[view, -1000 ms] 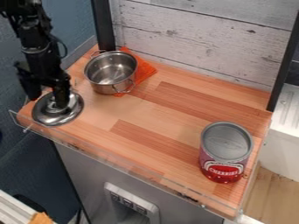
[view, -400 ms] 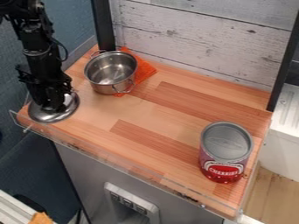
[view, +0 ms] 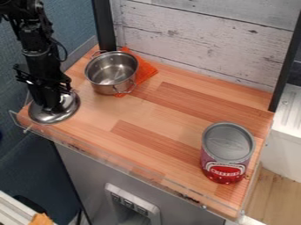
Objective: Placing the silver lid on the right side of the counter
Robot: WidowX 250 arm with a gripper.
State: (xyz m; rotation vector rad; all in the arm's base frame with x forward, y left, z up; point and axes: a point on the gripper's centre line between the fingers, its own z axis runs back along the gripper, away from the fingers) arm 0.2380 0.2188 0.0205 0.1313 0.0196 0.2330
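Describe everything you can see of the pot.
The pot is round, shiny and silver, metal by its look, with a thin loop handle on each of two opposite sides. It stands upright and uncovered toward the back left of the wooden counter, with an orange cloth showing from under it.

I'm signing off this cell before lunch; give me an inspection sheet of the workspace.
Surface: wooden counter, clear rail along its front
Job's things: silver lid at the counter's left end
Clutter: metal pot overlapping an orange cloth; can at front right
Gripper: tool down at the lid's top
Cables: black loop beside the arm
Surroundings: whitish plank wall behind
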